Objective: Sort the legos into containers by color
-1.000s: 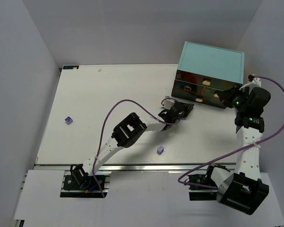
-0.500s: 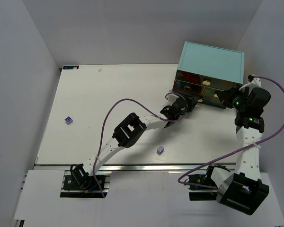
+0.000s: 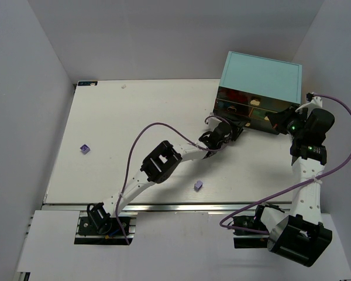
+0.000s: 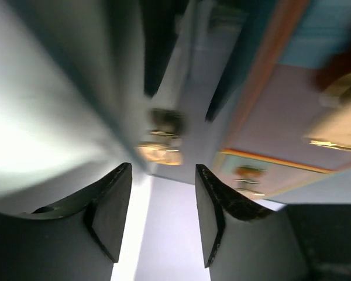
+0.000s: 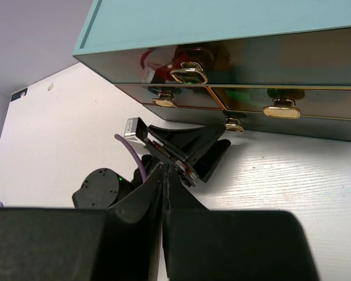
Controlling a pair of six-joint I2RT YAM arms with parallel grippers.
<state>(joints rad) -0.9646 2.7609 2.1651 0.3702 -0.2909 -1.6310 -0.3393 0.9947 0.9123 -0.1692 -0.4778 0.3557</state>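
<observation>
Mostly sorted, it seems (drawers (image 5: 322, 96) blurry): two bricks (image 3: 85, 148) (image 3: 198, 185) lie loose on the tabletop (image 3: 134, 117); left fingers (image 4: 112, 205) parted, empty; right fingers (image 5: 145, 199) clenched, empty.

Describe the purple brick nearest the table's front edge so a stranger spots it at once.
Start at the white table and follow its front edge to the middle. There, just right of the left arm, lies a tiny lavender brick. The only other brick like it sits far off by the left edge.

The left wrist view shows the drawer fronts (image 4: 281, 126) only as blur.
</observation>
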